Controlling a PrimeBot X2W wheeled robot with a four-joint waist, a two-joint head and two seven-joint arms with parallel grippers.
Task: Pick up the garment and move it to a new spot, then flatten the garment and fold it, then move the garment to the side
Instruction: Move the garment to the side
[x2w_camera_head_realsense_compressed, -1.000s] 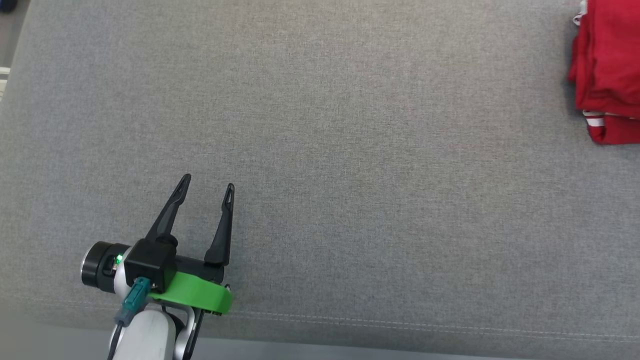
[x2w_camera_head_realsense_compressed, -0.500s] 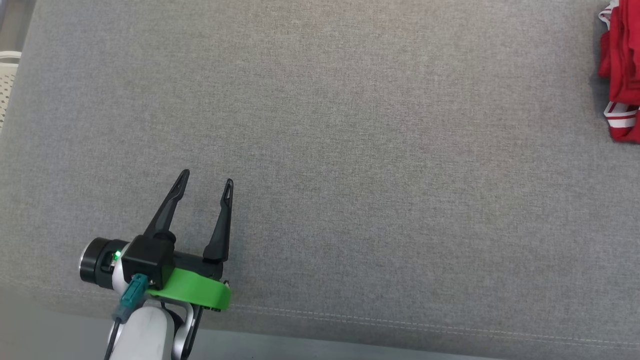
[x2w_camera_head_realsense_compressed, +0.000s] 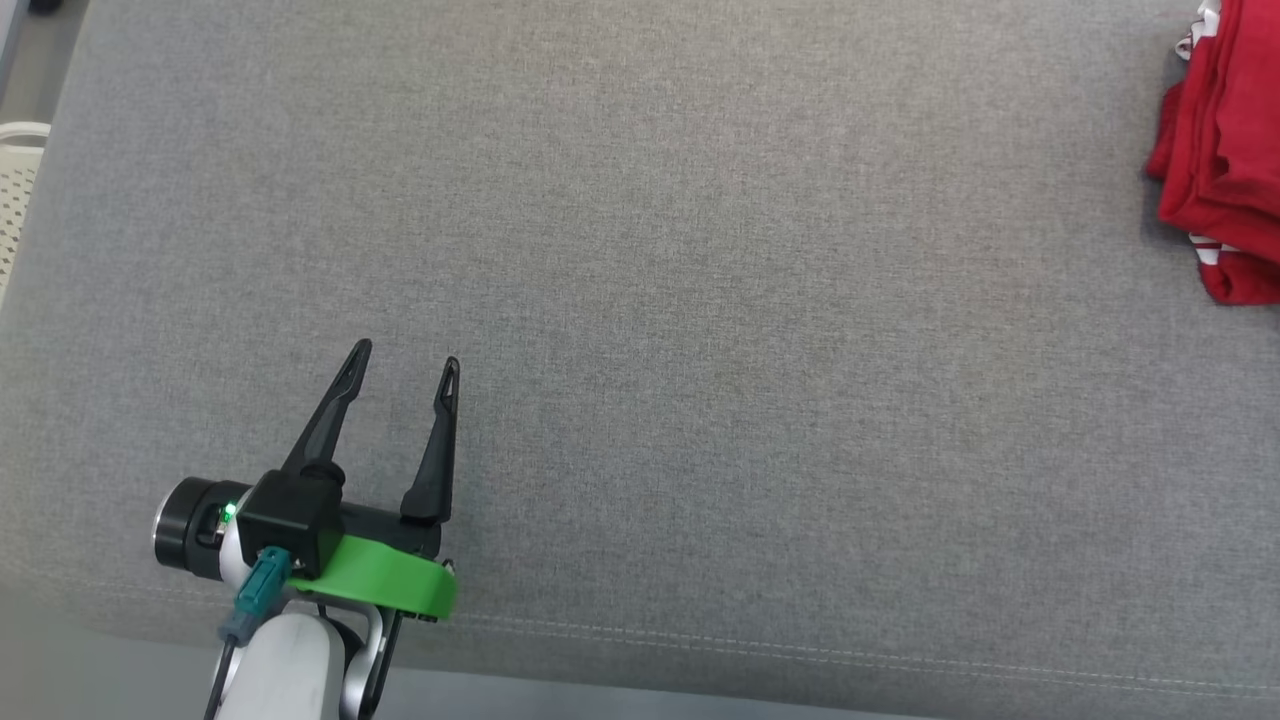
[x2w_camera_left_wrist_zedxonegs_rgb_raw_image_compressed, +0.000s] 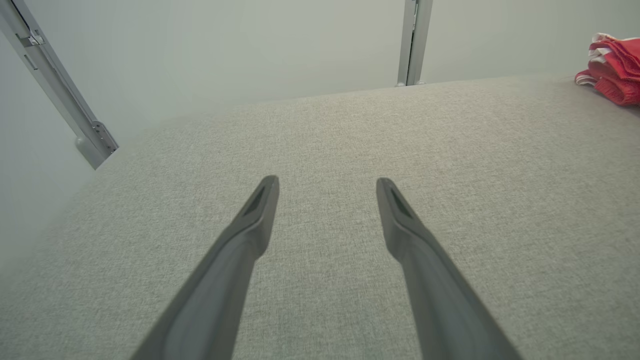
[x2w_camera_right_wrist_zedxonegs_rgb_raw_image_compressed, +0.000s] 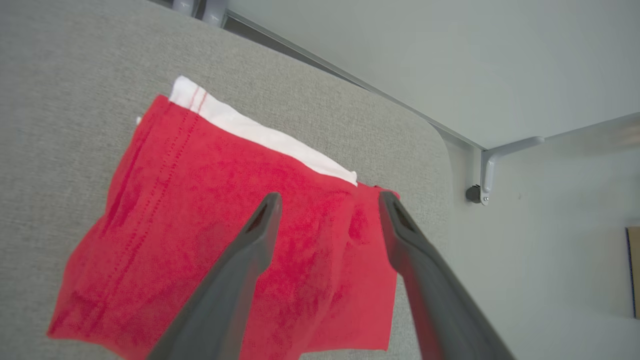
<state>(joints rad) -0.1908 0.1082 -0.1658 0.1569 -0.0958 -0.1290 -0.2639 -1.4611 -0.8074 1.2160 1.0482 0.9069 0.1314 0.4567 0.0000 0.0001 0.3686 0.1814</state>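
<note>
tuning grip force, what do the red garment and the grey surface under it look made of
Red garment: soft matte cloth, likely a cotton knit, judging by its slightly fuzzy face, stitched hem rows and limp folds. Grey surface: matte woven upholstery fabric, it seems, with a fine heathered weave and a stitched seam near its front edge.

Garment (x2w_camera_head_realsense_compressed: 1225, 150) at surface's (x2w_camera_head_realsense_compressed: 700, 300) far right, left pincer (x2w_camera_head_realsense_compressed: 407, 354) at front left

Garment (x2w_camera_head_realsense_compressed: 1225, 150) cut off by head view's right edge; lower layers hidden.
</note>
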